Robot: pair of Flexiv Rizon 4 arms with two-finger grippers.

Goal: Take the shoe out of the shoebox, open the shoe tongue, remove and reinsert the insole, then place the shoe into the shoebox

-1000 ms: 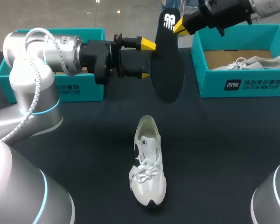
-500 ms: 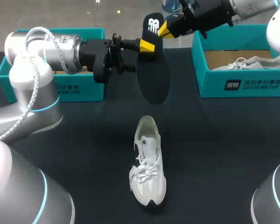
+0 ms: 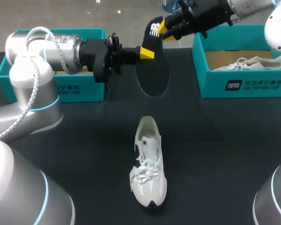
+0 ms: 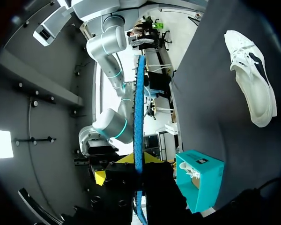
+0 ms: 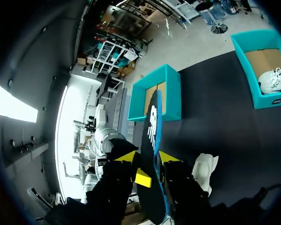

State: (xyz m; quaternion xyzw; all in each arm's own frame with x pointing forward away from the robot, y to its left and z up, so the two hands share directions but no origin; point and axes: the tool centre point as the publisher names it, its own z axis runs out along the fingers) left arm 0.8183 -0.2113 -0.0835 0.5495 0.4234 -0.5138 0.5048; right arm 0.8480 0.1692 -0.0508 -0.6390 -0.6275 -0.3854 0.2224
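Your left pincer (image 4: 139, 160) is clenched on the insole (image 3: 154, 75), with one yellow tip pressed to each face. Your right pincer (image 5: 147, 157) grasps the same insole nearer its white-marked end, so both hold it in the air over the far part of the desk (image 3: 225, 140). Count one insole, two pincers, two teal shoeboxes and two white shoes. One shoe (image 3: 147, 164) lies on the desk with its toe towards you, below the pincers and well apart from them. The other shoe (image 3: 253, 63) lies in the right shoebox (image 3: 243, 84), only partly seen over its wall. The left shoebox (image 3: 84, 91) stands behind your left arm (image 3: 37, 61), which covers most of it. In the head view the insole hides the left pincer's far finger.
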